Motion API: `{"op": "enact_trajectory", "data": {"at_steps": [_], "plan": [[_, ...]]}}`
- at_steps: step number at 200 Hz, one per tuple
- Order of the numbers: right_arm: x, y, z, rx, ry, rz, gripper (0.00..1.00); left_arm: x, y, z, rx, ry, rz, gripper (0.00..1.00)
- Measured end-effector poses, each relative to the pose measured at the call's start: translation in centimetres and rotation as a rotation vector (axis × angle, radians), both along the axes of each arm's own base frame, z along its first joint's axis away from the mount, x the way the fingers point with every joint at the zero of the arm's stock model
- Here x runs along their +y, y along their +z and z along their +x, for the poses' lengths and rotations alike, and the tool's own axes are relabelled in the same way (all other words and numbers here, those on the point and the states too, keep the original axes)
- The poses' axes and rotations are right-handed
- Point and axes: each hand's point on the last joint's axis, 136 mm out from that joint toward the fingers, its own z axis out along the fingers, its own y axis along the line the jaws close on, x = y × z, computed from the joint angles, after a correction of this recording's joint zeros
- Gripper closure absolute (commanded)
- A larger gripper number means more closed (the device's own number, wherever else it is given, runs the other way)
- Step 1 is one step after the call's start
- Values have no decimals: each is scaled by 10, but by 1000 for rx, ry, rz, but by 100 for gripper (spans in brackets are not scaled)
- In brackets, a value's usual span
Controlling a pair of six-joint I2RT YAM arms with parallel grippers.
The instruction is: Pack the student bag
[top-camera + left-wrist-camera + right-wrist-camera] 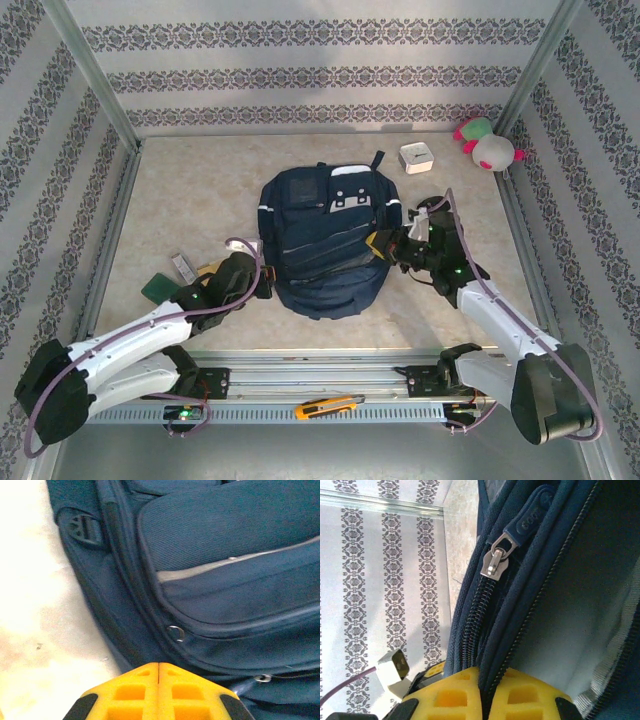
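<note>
Beige tabletop (pixel 200 190), one student bag (pixel 325 240), one plush toy (pixel 488 145)

walls (pixel 320 70): were pale, banded with dark floral pattern on three sides | frame posts (pixel 95 75): silver metal, rose at the back corners | worktop (pixel 200 200): was beige, marbled | light: was bright and even, soft shadows only

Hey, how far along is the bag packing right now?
Early. Done: nothing visibly packed; the bag lies flat, one compartment open, pale lining showing. In hand: the right tool is shut on the bag's edge below the zip pull; the left tool is shut at its left side. Left: the white cube and green item lie outside on the table.
</note>
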Motion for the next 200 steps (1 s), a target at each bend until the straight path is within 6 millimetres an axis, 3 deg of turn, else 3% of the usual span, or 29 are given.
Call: {"op": "enact_trajectory", "data": {"at_steps": [19, 30, 49, 57, 78, 107, 127, 143, 171, 200], "plan": [[-7, -1, 0, 8, 5, -34, 62, 1, -11, -2, 27, -6, 22, 100], [-9, 2, -1, -2, 21, -71, 55, -1, -17, -4, 43, -19, 29, 99], [-15, 12, -1, -33, 44, -175, 49, -10, -20, -7, 55, -73, 16, 66], [-18, 17, -3, -54, 51, -236, 46, -15, -19, -8, 53, -97, 2, 59], [-24, 36, -8, -194, 98, -435, 40, -25, -15, -9, 50, -141, -33, 56], [6, 49, -39, -503, 364, -721, 29, -25, -12, -8, 40, -136, -43, 55], [30, 36, -57, -713, 616, -905, 28, -21, -5, -4, 13, -106, -50, 54], [45, 14, -61, -822, 807, -1026, 29, -16, 5, -2, -20, -72, -62, 53], [68, -27, -51, -911, 1063, -1175, 28, 0, 23, 3, -79, 6, -82, 53], [98, -55, -32, -995, 1213, -1255, 26, 17, 33, 2, -118, 69, -99, 53]]}}
